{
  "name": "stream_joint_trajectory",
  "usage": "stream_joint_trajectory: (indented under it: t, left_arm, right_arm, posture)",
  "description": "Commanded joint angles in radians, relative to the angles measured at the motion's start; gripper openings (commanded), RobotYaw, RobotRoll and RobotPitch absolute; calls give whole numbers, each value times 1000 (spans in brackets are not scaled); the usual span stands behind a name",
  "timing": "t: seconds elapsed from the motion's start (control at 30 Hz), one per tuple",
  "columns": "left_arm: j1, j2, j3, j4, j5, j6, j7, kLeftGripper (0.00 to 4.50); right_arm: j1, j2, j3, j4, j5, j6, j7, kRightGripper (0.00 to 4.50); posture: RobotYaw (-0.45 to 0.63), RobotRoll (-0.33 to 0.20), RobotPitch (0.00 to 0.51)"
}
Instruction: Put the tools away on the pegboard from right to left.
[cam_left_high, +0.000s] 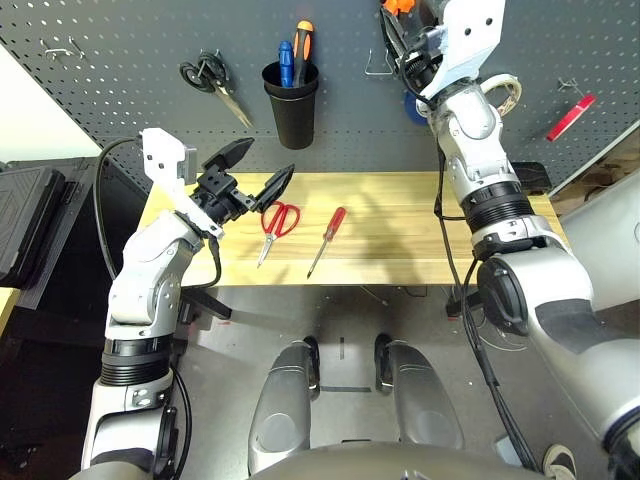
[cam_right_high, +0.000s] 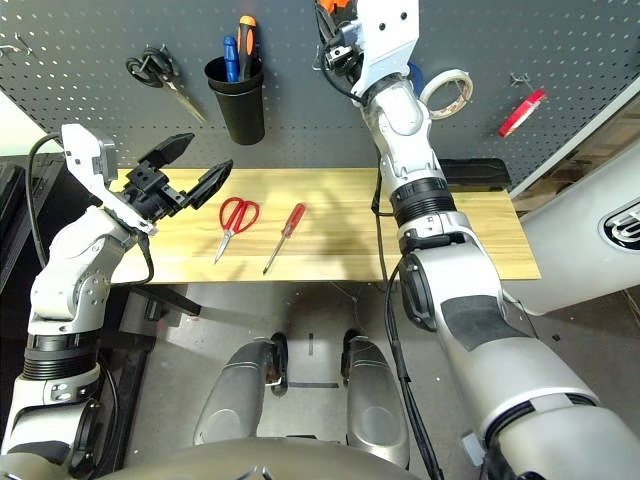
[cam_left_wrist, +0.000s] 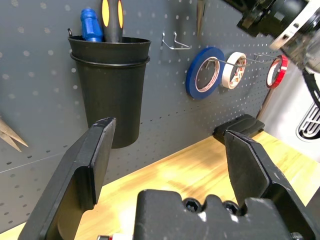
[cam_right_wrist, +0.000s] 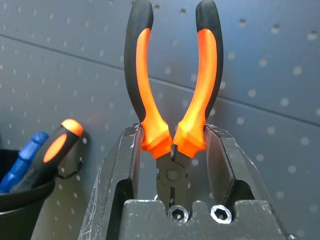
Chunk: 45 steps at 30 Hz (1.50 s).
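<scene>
Above the wooden table (cam_left_high: 400, 235), left end effector (cam_left_high: 255, 172) wide; right end effector (cam_right_wrist: 172, 150) clamps pliers (cam_right_wrist: 172, 85).

Pegboard (cam_left_high: 120, 90): matt dark grey perforated panel carrying bare metal wire hooks (cam_left_wrist: 175, 42). Table (cam_left_high: 400, 235): pale wood, smooth, light sheen, grain visible. Pliers (cam_right_wrist: 172, 95): glossy orange grips with black rubbery-looking overlay, dark metal at the pivot. Right gripper (cam_right_wrist: 172, 150): fingers were matt black, scuffed. Cup (cam_left_wrist: 110, 85): smooth black plastic, slight gloss. Screwdriver (cam_left_high: 327, 240): red plastic handle, metal shaft. Red-handled scissors (cam_left_high: 275, 228): metal blades. Forearms (cam_left_high: 150, 285): satin silver.
</scene>
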Motion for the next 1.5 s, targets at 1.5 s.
stream_joint_trajectory:
  t: [1.5]
  left_arm:
    - [71, 19, -12, -172, -28, 99, 36, 4500]
  right_arm:
    - [-105, 5, -16, 264, -44, -49, -67, 1984]
  posture:
    - [92, 0, 233]
